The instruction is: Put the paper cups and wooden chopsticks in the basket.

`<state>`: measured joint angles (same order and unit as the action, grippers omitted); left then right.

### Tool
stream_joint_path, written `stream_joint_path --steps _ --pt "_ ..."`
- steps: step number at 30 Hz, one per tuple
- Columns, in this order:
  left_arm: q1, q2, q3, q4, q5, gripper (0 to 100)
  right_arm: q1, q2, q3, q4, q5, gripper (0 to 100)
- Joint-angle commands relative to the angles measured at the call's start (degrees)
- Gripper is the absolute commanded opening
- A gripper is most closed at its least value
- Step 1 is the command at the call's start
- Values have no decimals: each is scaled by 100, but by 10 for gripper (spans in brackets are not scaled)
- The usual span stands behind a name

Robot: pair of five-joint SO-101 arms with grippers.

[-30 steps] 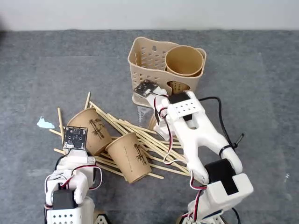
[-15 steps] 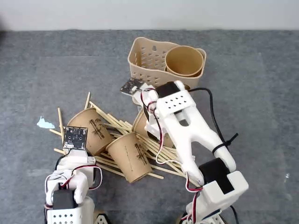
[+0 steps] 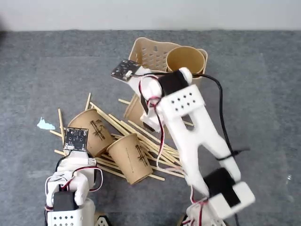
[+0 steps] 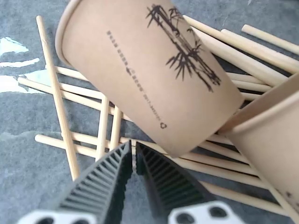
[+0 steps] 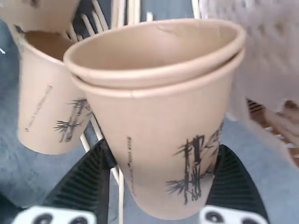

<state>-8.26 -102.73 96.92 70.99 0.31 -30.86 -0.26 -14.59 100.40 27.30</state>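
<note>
— Which step are you on?
— Your right gripper (image 5: 163, 147) is clamped on a nested pair of paper cups (image 5: 159, 112), mouths up, just at 7 o'clock of the basket (image 3: 146, 55). One cup (image 3: 186, 61) sits in its 3 o'clock half.
— Next move?
— I'd judge you carry the pair toward 1 o'clock, clear the rim, then let go over the free half.
— And the left?
— Your left gripper (image 4: 132, 151) has its jaws together on nothing, over the chopsticks (image 4: 60, 107), beside a lying cup (image 4: 149, 70).
</note>
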Motion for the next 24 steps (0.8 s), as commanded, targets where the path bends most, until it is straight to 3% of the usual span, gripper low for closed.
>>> stream_joint_path --steps 1,8,17,24 --pt "-18 18 -48 9 -26 14 -101 -892 -334 233 -18 151" --pt "-18 18 -48 9 -26 14 -48 -1815 -334 -224 -290 151" --pt "-18 18 -48 9 -26 14 919 -1965 -229 -2571 -1266 153" --pt "-18 18 -48 9 -26 14 1446 -1710 695 -4295 -1793 151"
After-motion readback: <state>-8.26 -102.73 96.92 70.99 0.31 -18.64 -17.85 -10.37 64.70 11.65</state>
